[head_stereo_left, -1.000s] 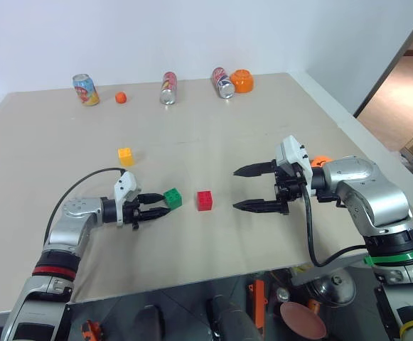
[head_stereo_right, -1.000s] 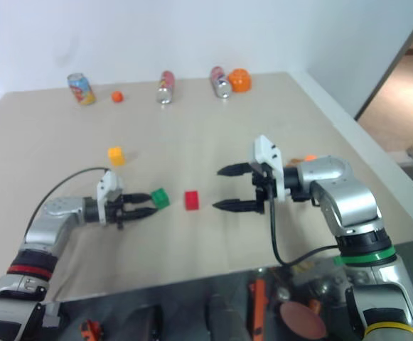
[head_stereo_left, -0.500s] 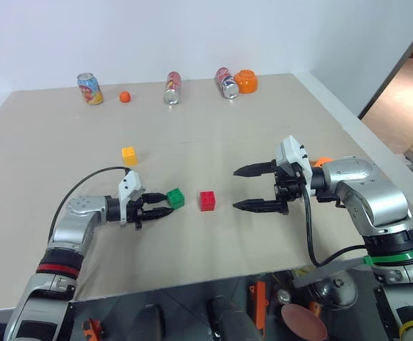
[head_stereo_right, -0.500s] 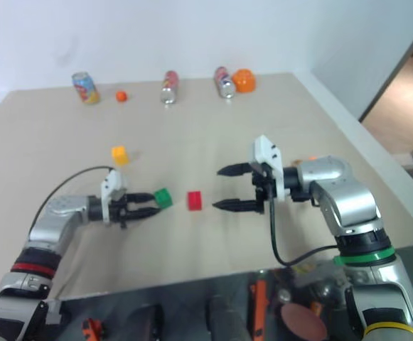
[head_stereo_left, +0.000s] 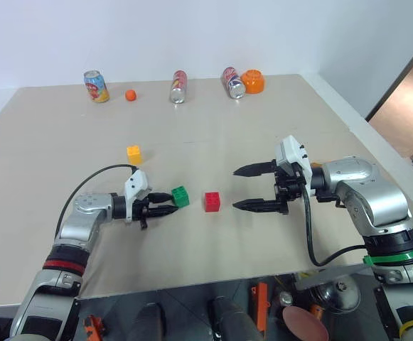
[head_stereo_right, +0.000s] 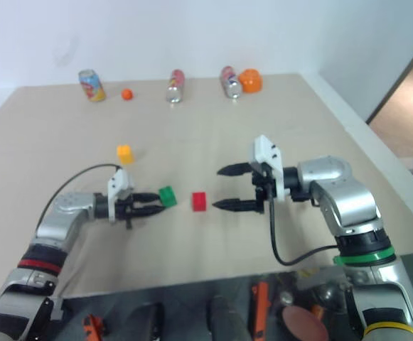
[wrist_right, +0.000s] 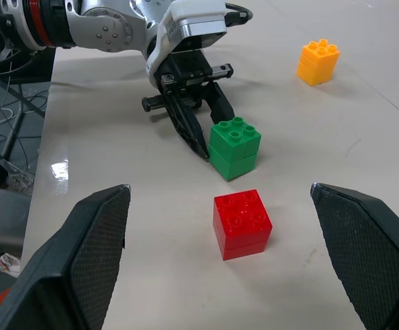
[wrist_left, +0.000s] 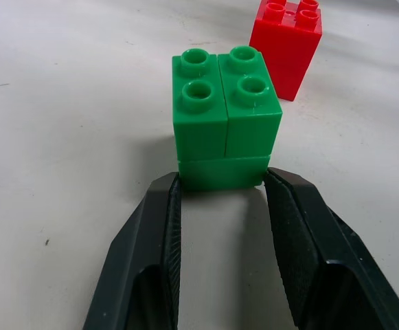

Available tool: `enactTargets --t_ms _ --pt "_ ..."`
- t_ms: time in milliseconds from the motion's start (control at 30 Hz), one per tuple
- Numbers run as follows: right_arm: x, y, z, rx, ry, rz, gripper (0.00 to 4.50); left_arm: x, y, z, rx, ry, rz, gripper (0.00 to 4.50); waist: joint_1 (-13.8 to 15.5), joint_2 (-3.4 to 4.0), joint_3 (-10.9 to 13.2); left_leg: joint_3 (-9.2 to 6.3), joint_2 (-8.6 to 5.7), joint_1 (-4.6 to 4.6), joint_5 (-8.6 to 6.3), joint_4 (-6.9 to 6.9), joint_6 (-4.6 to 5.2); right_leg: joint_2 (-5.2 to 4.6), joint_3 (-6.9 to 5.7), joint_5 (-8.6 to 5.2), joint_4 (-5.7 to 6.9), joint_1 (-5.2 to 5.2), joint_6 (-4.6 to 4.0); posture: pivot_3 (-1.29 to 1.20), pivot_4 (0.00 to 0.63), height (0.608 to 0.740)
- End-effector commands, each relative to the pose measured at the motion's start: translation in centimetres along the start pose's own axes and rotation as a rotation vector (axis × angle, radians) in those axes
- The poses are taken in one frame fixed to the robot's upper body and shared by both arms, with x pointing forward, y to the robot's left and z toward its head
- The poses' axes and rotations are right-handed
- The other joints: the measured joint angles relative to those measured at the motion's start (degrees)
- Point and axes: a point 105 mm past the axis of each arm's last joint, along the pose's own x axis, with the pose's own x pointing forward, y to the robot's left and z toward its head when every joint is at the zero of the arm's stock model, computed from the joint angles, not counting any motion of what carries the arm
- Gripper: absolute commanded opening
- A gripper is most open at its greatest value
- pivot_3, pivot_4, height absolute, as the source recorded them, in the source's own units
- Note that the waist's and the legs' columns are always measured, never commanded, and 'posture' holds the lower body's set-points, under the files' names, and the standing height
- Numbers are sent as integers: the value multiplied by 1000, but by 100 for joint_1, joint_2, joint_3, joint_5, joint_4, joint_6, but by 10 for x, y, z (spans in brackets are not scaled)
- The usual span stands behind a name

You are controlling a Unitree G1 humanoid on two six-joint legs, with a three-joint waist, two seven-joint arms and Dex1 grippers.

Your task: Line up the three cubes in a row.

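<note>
Left gripper clamps the green cube beside the red one

The left gripper (head_stereo_left: 165,204) has just drawn its fingers (wrist_left: 159,234) together, and they now pinch the lower left side of the green cube (head_stereo_left: 180,196), which sits on the desk (head_stereo_left: 277,128) near its middle, just beside the red cube (head_stereo_left: 212,202) but apart from it. A second ago the fingers stood a little wider to the left of the cube. The yellow cube (head_stereo_left: 133,153) sits alone farther toward the back edge, off the line of the other two. The right gripper (head_stereo_left: 253,187) hangs on the far side of the red cube, fingers wide apart and holding nothing. With green in hand, it can likely be set square to red; yellow is not yet in the row.
</note>
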Motion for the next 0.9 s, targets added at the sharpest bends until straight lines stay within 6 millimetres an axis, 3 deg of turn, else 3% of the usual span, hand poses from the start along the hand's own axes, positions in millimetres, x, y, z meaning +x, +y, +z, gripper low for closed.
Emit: enactTargets --t_ms 33,300,900 --pt "-2 -1 12 -56 -16 -4 4353 4 -7 -6 -13 30 -52 1258 0 0 0 0 0 0 0 0 0 0 0 0 0 0 0 0 150 740" --pt "-3 0 14 -58 -17 3 4353 -12 -11 -11 10 67 -123 1258 -69 0 0 1 5 -1 -6 -16 -9 4 -1 1 0 -9 1 0 150 740" --pt "-5 1 14 -58 -16 -7 4353 -14 -12 -2 53 49 -205 1258 -80 0 0 0 7 -6 -28 -14 8 8 -3 -4 1 -11 13 0 150 740"
